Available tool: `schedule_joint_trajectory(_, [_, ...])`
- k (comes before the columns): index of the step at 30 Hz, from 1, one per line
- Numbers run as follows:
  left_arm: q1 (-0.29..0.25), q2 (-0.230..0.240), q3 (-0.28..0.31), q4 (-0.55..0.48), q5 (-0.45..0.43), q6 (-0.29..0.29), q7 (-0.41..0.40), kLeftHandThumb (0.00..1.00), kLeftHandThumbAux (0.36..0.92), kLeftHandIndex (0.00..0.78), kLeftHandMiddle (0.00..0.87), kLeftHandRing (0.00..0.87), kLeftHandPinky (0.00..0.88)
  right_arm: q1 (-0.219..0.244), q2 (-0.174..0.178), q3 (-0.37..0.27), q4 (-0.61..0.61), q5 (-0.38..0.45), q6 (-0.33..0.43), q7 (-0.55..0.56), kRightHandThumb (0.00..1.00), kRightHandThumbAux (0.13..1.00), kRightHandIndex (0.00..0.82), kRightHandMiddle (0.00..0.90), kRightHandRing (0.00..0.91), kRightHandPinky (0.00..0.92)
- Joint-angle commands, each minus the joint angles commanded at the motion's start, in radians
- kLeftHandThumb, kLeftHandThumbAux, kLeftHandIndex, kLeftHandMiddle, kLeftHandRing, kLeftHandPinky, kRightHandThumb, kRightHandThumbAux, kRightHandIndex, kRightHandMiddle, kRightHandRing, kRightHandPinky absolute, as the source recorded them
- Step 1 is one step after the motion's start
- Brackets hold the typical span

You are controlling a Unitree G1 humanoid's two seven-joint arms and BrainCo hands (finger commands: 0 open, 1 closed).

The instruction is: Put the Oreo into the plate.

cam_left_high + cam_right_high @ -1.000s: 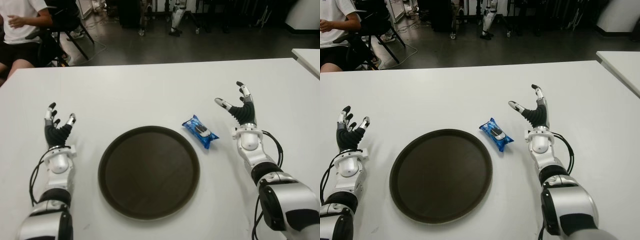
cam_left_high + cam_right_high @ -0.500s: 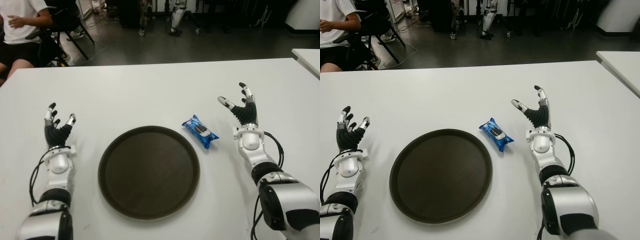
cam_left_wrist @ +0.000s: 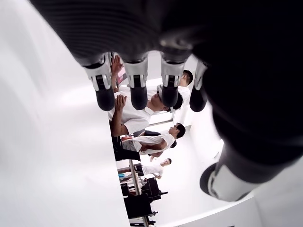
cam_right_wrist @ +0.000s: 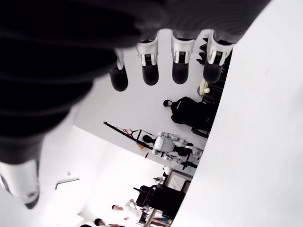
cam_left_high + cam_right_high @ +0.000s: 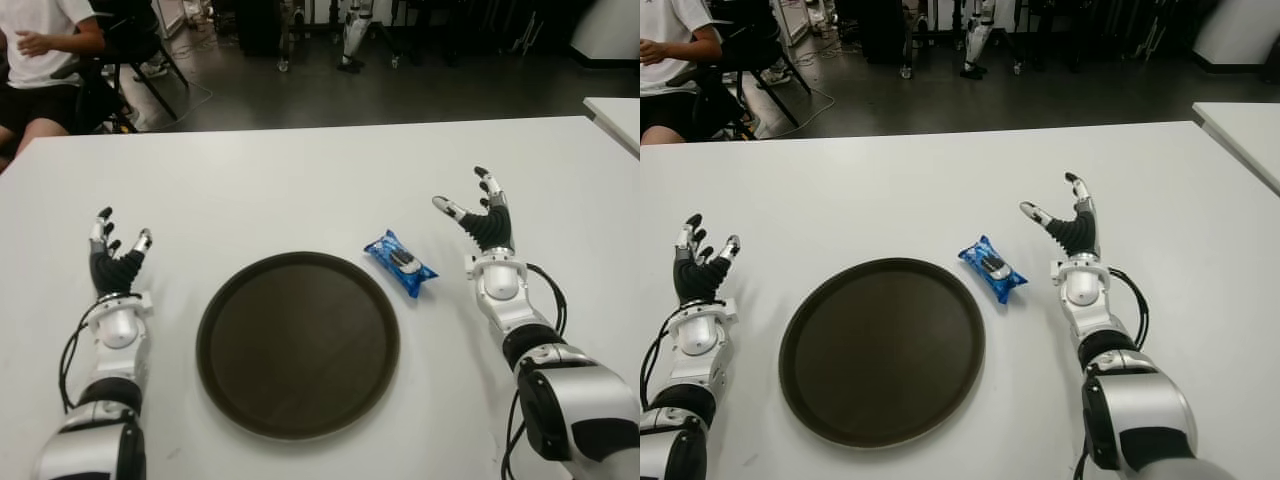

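A blue Oreo pack (image 5: 400, 264) lies on the white table (image 5: 300, 190), just right of the round dark brown plate (image 5: 298, 342), which holds nothing. My right hand (image 5: 480, 212) is held up a short way to the right of the pack, fingers spread and holding nothing. My left hand (image 5: 112, 250) shows at the far left, left of the plate, fingers also spread and holding nothing. Both wrist views show only extended fingers (image 4: 180, 61) with nothing between them.
A person in a white shirt (image 5: 45, 45) sits on a chair past the table's far left corner. Another white table's corner (image 5: 615, 115) shows at the right. The dark floor lies beyond the far edge.
My right hand has shifted very slightly, first a little right and then back left, staying spread. The Oreo pack, the plate and my left hand have not moved.
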Motion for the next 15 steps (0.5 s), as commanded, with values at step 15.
schedule_joint_trajectory(15, [-0.004, -0.005, 0.005, 0.002, -0.005, -0.001, 0.009, 0.076, 0.740, 0.044, 0.049, 0.039, 0.054, 0.001, 0.004, 0.013, -0.029, -0.010, -0.018, -0.034, 0.000, 0.530, 0.014, 0.001, 0.000, 0.004])
